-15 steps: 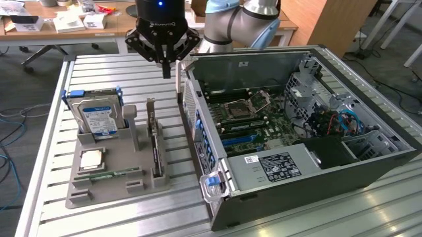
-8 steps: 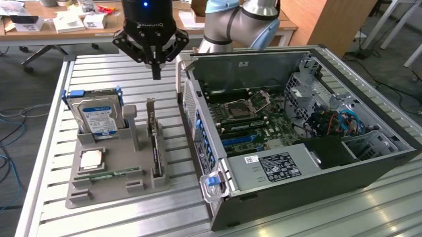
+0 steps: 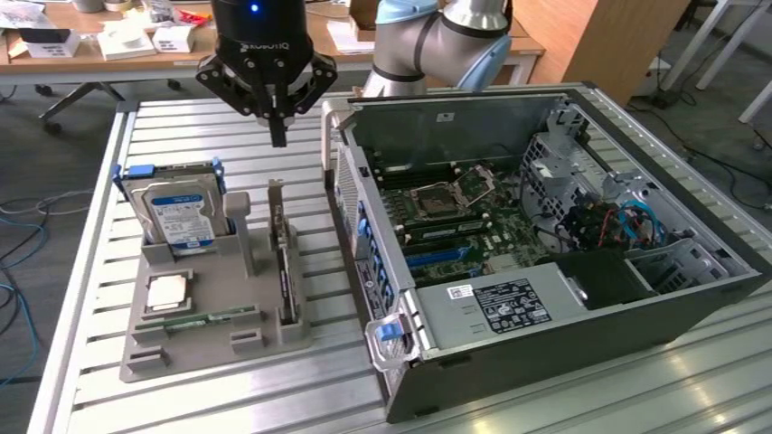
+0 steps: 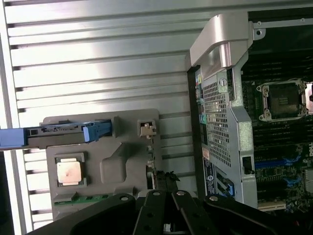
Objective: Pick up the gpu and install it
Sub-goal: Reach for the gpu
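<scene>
Grey holder (image 3: 223, 276): resting on the slatted table (image 3: 217, 398) toward the exterior view's left, with bare slats running along its near and left edges.
Memory stick (image 3: 199, 318): lying flat in a slot by the holder's near edge.
Processor chip (image 3: 166, 291): lying flat just behind the memory stick, near the holder's left edge.
Gpu (image 3: 286, 271): standing on its long edge in a slot along the holder's right edge, silver bracket (image 3: 275, 201) rising at the far end, a narrow strip of bare table separating it from the computer case.
Hard drive (image 3: 179, 215): standing upright in the holder's far left corner, blue rails (image 3: 139, 172) clipping its sides.
Computer case (image 3: 579, 348): lying open on the table's right half, motherboard (image 3: 471, 217) facing up, its left wall running alongside the gpu.
Gripper (image 3: 278, 137): hanging in the air above the gpu's bracket end, apart from it, fingers pressed fully together, gripping nothing, touching nothing, with the case's far left corner standing close on the exterior view's right.
Table's far edge: bare slats stretching behind the holder, leaving open room there.
Wooden desk (image 3: 85, 65): standing beyond the table, carrying white boxes.
</scene>
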